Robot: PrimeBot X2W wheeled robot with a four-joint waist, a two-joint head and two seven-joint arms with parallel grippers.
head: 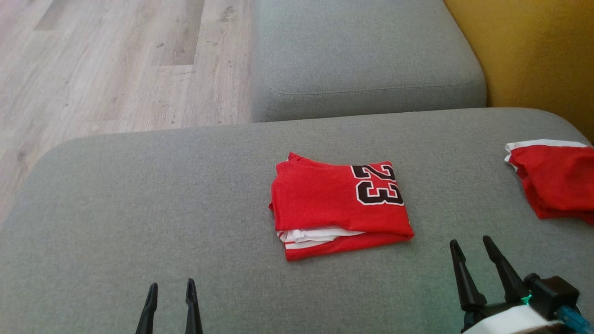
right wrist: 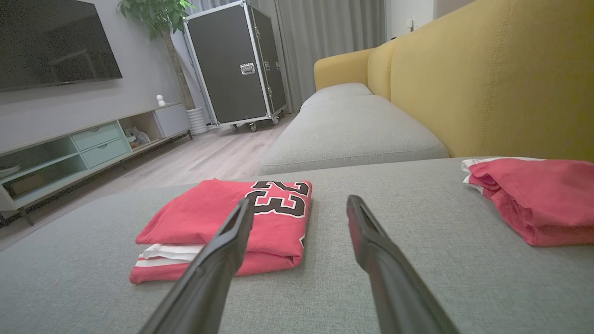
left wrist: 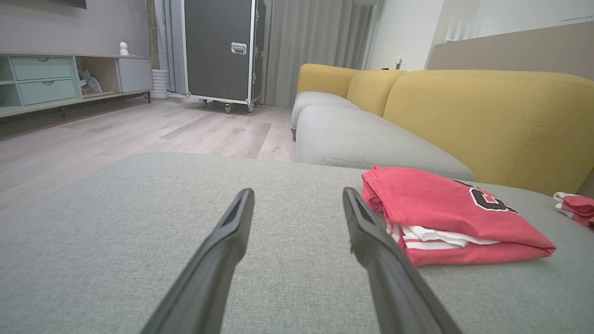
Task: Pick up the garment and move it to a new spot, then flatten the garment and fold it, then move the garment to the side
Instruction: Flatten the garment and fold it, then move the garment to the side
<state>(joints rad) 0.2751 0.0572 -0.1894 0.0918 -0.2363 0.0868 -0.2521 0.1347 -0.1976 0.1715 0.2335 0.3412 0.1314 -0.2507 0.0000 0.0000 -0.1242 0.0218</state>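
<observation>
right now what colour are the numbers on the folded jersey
Black, outlined white, on the red jersey; best in the head view.

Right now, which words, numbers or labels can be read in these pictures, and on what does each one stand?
"23": black numerals edged white, on the folded red garment.
Second red garment: no text showing.
Black wheeled case: metal plate, nothing readable.

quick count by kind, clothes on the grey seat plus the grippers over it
red garments: 2 (jersey numbered 23, folded; second red garment at the right edge)
grippers: 2 (left gripper, right gripper, both open, holding nothing)
total: 4
</observation>
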